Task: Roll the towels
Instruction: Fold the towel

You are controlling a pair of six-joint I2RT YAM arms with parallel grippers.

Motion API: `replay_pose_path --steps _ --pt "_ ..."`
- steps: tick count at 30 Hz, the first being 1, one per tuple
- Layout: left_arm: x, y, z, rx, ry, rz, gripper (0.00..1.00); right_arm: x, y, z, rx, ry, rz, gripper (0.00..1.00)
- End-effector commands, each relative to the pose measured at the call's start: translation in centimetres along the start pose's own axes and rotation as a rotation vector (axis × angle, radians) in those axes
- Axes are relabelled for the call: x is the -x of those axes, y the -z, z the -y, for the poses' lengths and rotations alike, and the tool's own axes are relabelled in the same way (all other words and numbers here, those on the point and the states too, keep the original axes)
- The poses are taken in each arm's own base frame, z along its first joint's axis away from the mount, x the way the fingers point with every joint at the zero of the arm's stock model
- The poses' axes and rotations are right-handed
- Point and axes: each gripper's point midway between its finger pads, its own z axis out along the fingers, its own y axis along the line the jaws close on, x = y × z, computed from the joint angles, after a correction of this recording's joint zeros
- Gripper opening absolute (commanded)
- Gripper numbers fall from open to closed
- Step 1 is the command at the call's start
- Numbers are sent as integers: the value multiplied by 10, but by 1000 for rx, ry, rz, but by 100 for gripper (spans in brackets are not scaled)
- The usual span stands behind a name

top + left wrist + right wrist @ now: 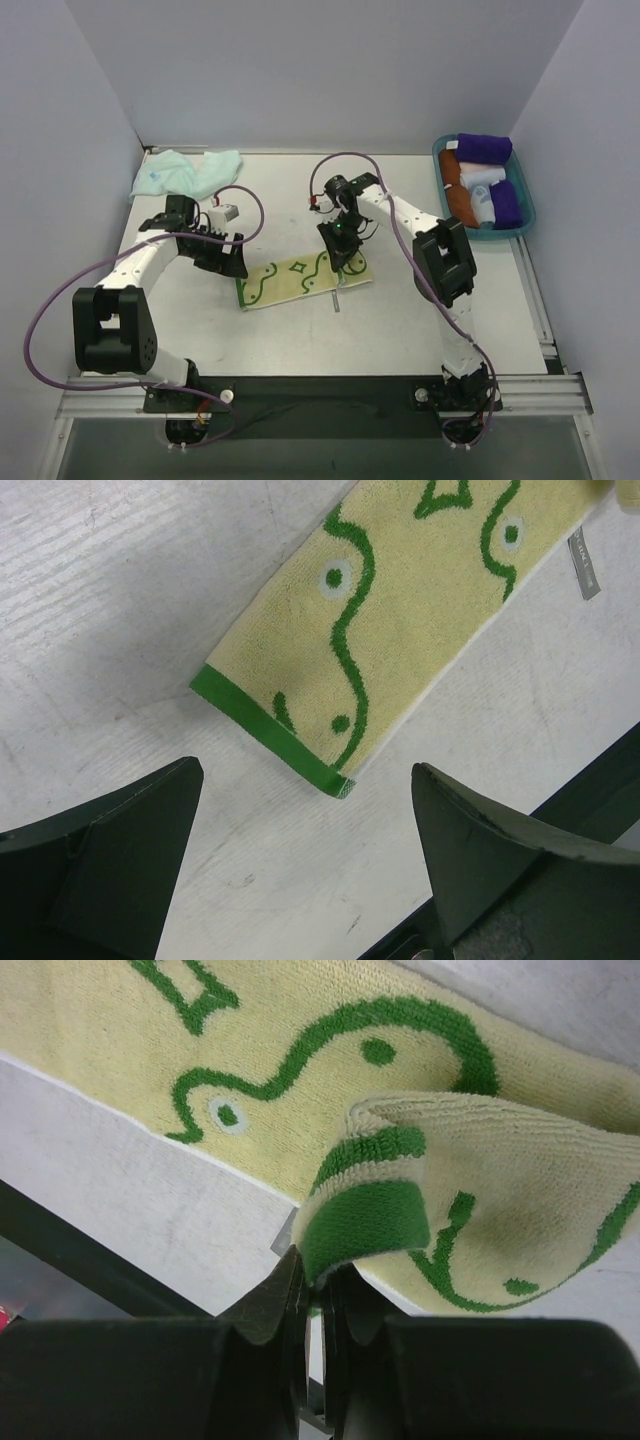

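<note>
Overhead view of a white table (420, 320) with two robot arms reaching in from its near edge. The pale yellow towel (300, 280), marked with green squiggles and diamonds, lies mid-table, folded into a long narrow strip that runs left to right. The right gripper (342, 260) has its jaws pressed together on the strip's right end. Its wrist view shows the green-edged corner (365, 1225) pinched and lifted, curling back over the flat part of the cloth as the first turn of a roll. The left gripper (228, 266) hangs just above the strip's left end, jaws spread wide with nothing between them. In its wrist view the green-bound edge (270, 730) lies flat on the table. The mint-aqua towel (188, 172) sits crumpled at the far left corner, well apart. A basket (527, 215) of rolled cloths stands at the far right. We judge the roll to be only just begun. To do it well, we would carry the pinched end low and leftward along the strip, snug against the cloth so the core stays firm. We would also bring the open left gripper down on the left end, so the strip neither slides nor skews.
</note>
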Motion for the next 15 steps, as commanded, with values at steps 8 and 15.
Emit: replay_pose_path --steps 8,15 --pt "19 6 -1 4 -22 62 97 0 -5 -16 35 -11 -39 0" --pt "15 5 -1 8 -27 58 97 5 -12 -16 41 -14 -45 0"
